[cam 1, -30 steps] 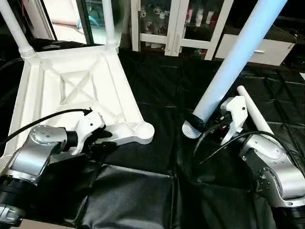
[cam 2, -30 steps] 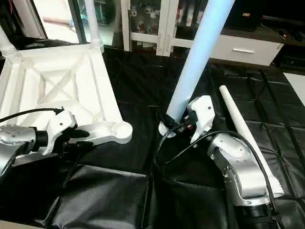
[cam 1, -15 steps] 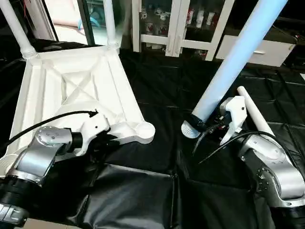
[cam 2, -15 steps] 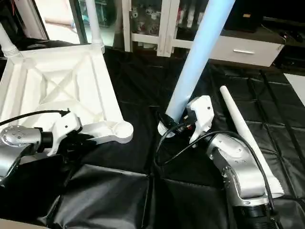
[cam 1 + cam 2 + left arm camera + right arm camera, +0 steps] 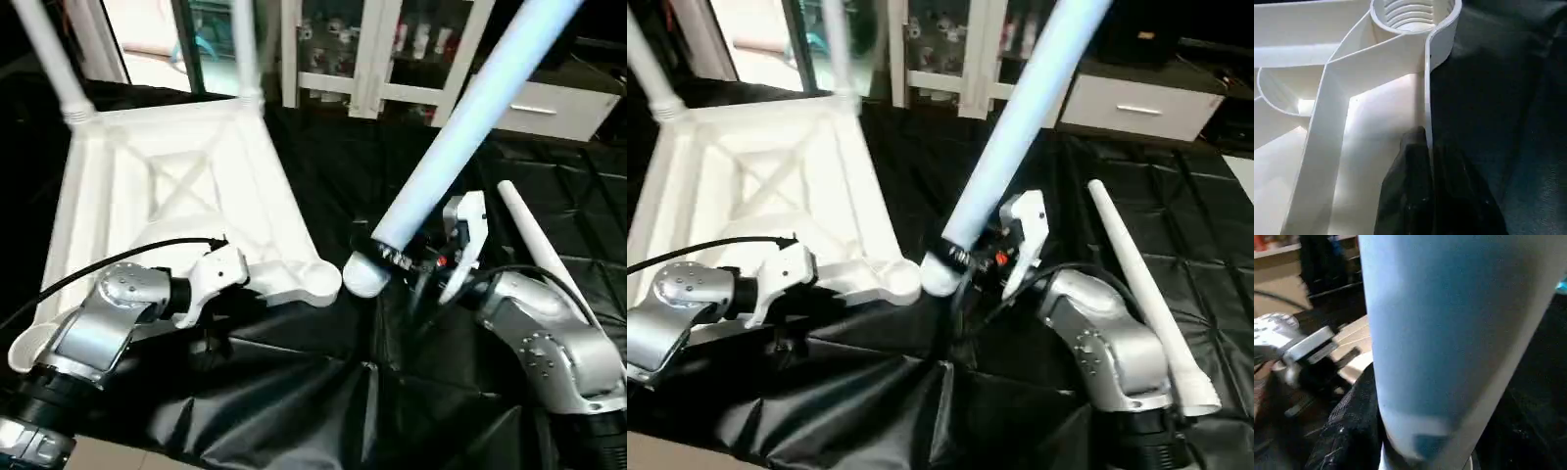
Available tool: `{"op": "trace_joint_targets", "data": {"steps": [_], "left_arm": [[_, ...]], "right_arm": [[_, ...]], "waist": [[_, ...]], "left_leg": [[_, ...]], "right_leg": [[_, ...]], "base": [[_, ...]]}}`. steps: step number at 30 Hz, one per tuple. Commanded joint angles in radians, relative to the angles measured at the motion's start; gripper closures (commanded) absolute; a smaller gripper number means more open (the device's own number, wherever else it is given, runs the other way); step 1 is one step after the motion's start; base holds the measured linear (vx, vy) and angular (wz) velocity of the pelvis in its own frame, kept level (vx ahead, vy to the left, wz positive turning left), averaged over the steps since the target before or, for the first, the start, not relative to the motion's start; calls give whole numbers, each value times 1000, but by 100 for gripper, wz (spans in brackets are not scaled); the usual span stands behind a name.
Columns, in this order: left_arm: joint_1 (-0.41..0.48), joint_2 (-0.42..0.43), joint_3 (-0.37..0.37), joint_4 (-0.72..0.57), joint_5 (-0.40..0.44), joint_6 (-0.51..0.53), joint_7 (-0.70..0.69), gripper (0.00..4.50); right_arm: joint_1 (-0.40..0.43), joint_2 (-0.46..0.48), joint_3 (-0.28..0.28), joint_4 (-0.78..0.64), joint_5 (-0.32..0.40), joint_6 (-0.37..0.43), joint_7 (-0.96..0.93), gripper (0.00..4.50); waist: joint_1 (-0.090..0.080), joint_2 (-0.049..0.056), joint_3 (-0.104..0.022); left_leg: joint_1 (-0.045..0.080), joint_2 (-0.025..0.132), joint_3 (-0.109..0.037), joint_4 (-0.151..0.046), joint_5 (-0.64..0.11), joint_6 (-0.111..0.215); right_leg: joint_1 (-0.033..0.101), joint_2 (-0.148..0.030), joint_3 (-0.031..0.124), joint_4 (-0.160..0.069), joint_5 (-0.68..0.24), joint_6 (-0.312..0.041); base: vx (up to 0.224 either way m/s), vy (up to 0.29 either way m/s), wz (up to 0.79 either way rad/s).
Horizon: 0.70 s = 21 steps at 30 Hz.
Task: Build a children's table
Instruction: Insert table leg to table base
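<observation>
1. Left eye view: the table top (image 5: 167, 196) lies upside down on the black-sheeted surface (image 5: 323, 176), X-ribs facing up, w/ two legs (image 5: 49, 54) standing in its far corner sockets. My left tool (image 5: 217, 284) sits at the near rim, just beside the empty near-right corner socket (image 5: 315, 282). My right tool (image 5: 411, 264) grips a third leg (image 5: 460, 127) near its lower end; that leg slants up and away to the right, its threaded end close to the empty socket (touching or not, can't tell).

2. Right eye view: same layout. A fourth leg (image 5: 1141, 289) lies loose on the surface to the right of my right forearm, well apart from the top. White cabinets (image 5: 950, 49) w/ glass doors stand behind the surface.

3. Left wrist view: my left tool's black fingers (image 5: 1415, 191) are clenched on the thin upright rim wall (image 5: 1426, 98) of the top, one each side. The threaded socket sits further along that same rim, empty.

4. Right wrist view: the pale leg (image 5: 1449, 333) is right up against the cam, grasped in my right tool (fingers hidden behind it). My left tool (image 5: 1317, 364) shows beyond, at the top's edge.
</observation>
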Motion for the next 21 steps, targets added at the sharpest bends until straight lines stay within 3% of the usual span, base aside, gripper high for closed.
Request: {"op": "trace_joint_targets", "data": {"steps": [1,4,5,8,9,21], "left_arm": [[12,-50,-35,-10,-28,-33,-28,446],[18,-67,-31,-25,-52,-23,-42,446],[22,-74,-27,-33,-65,-23,-47,446],[30,-74,-27,-45,-71,-14,-44,446],[35,-71,-28,-48,-69,-15,-44,446],[51,-74,-30,-65,-46,-17,-52,446]], "right_arm": [[-18,-17,24,-24,3,25,32,262],[-39,-21,55,1,-21,22,38,262],[-48,-16,66,13,-35,13,34,262],[-65,-8,84,33,-50,18,26,262],[-70,-3,100,47,-67,7,27,262],[-164,85,177,248,-164,-97,25,262]], "waist": [[-5,-6,-68],[-6,-12,-64],[-10,-19,-63],[-8,-18,-61],[-9,-24,-60],[-16,-22,-59]], "left_leg": [[11,57,-14,-83,-187,23],[9,57,-15,-84,-203,19],[5,57,-17,-85,-198,17],[10,57,-15,-85,-207,17],[6,57,-15,-85,-198,20],[4,57,-12,-86,-175,30]], "right_leg": [[41,-66,46,-68,-309,-201],[38,-68,47,-72,-365,-180],[39,-68,46,-72,-378,-175],[32,-67,48,-75,-401,-166],[34,-69,48,-73,-400,-164],[31,-67,46,-68,-363,-174]], "base": [[0,0,0],[0,0,0],[0,0,0],[0,0,0],[0,0,0],[0,0,0]]}}
